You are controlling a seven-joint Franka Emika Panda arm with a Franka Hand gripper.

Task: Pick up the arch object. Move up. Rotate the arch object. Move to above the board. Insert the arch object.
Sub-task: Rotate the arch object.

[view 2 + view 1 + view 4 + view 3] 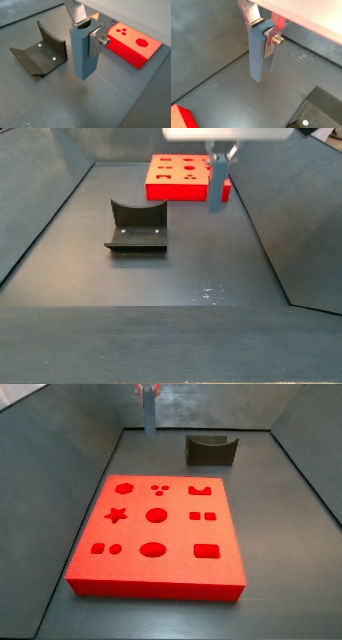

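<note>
Hand [87, 29] clamping arch object [83, 52], hanging below fingers

fixture [135, 226] — dark L-shaped bracket, standing on the grey floor [160, 278] | sits left of centre in a side view

Gripper [85, 25] raised high above floor, pointing straight down. Fingers [252, 13] flat silver plates, closed on upper end of long blue-grey piece [83, 54]; piece hangs vertically below fingertips, lower end free in air. One finger against each broad face near piece's top; screw head visible on finger plate in both wrist views. In side view gripper [221, 152] appears at top edge, piece hanging beneath. In other side view gripper [147, 390] small, jaw detail unclear.
</note>
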